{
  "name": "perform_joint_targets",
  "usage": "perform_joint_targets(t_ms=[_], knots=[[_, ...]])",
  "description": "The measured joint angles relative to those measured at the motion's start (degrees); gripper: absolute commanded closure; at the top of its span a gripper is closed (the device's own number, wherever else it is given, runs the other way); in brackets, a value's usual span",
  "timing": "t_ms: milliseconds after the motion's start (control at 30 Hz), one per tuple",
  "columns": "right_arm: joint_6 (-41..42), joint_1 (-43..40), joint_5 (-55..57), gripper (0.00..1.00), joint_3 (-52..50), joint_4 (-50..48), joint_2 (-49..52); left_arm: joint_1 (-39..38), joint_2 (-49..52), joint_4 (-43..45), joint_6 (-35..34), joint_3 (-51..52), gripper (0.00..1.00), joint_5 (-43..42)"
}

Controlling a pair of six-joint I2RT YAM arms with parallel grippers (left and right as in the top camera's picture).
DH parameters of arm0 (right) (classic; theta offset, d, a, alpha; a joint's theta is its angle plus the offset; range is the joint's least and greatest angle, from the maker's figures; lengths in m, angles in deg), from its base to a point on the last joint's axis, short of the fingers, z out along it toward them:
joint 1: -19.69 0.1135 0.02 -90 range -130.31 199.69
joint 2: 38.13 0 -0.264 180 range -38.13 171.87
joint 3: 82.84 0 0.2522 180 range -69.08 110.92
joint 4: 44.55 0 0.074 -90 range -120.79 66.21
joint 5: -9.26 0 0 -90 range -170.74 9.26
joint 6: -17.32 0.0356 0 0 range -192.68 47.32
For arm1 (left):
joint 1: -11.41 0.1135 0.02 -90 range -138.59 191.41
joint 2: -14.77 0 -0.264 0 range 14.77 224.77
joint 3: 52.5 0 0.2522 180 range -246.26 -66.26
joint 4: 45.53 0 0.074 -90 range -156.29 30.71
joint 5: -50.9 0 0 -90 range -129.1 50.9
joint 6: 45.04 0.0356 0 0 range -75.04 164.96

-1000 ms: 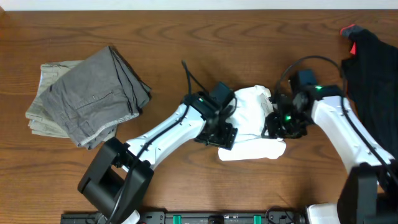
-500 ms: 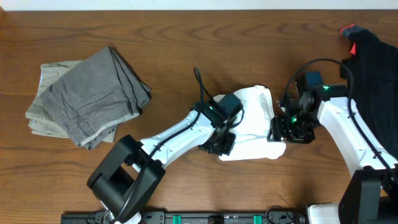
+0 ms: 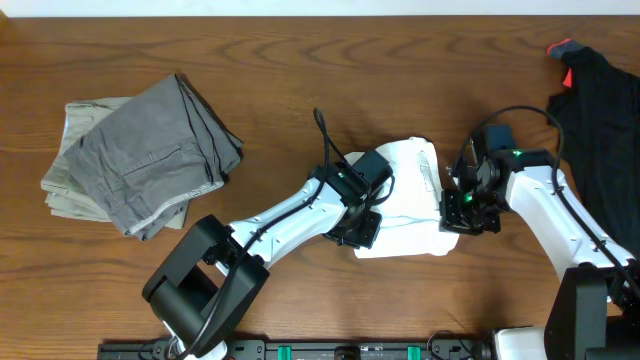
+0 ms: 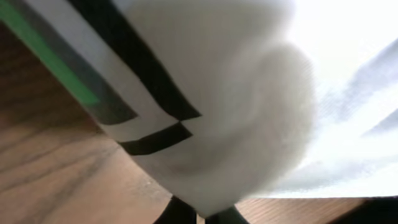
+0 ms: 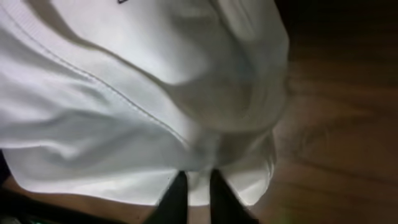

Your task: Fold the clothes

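The white T-shirt (image 3: pixel 412 195) lies bunched and partly folded at the table's middle. My left gripper (image 3: pixel 362 228) sits at its left lower edge. In the left wrist view the white T-shirt (image 4: pixel 249 93) fills the frame, and the left gripper (image 4: pixel 198 216) is shut on a fold of it. My right gripper (image 3: pixel 458 218) is at the shirt's right edge. In the right wrist view the right gripper (image 5: pixel 196 193) stands with its dark fingers close together and the T-shirt (image 5: pixel 124 93) lying beyond them.
Folded grey-khaki trousers (image 3: pixel 140 155) lie at the left of the wooden table (image 3: pixel 300 60). A black garment (image 3: pixel 600 110) is heaped at the far right, with a small red item (image 3: pixel 562 48) at its top corner.
The left gripper lowered onto the shirt and shut on it. The right gripper shifted slightly right and down and nearly closed by the shirt's right edge.
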Motion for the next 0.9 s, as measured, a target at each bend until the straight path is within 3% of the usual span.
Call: perform_joint_targets(t_ms=[333, 367, 433, 533, 833, 900], knots=[[0.7, 0.0, 3.9, 0.98, -0.5, 1.2, 0.0, 0.3, 0.0, -12.9, 0.1, 0.0, 0.94, 5.4], [0.6, 0.0, 3.7, 0.90, -0.7, 1.1, 0.0, 0.3, 0.0, -12.9, 0.1, 0.0, 0.94, 5.5], [-1.3, 0.0, 0.7, 0.62, -1.0, 0.9, 0.0, 0.3, 0.0, -12.6, 0.1, 0.0, 0.93, 5.8], [-5.3, 0.0, -6.1, 0.49, -1.1, 1.7, 0.0, 0.3, 0.0, -11.8, 0.1, 0.0, 0.91, 6.0], [-8.2, 0.1, -12.5, 0.55, -3.6, -1.0, 0.0, 0.3, 0.0, -10.0, 0.1, 0.0, 0.92, 6.4], [-7.7, 0.2, -12.8, 0.61, -5.9, -3.0, 0.0, 0.3, 0.0, -9.9, 0.1, 0.0, 0.92, 6.5]])
